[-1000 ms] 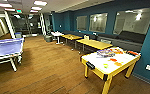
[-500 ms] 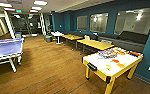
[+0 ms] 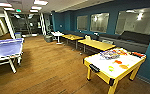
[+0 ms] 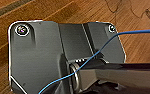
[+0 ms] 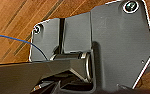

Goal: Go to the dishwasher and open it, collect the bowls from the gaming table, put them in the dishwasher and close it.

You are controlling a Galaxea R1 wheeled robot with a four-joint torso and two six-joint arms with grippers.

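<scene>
Wood-floored games room with teal walls. Compared with a second ago, the gaming table (image 3: 114,67), white-topped with yellow sides, sits slightly larger and nearer at the right, so the robot seems to be driving toward it. Small bright bowls (image 3: 121,64) rest on its top beside a colourful box (image 3: 109,54). A blue ping-pong table (image 3: 6,48) stands at the left. Whether the grippers' fingers are spread or closed cannot be told.

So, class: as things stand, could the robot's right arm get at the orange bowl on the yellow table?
Probably not yet. The orange bowl sits on the yellow table, which stands well ahead across open wooden floor; nothing blocks the way.
</scene>
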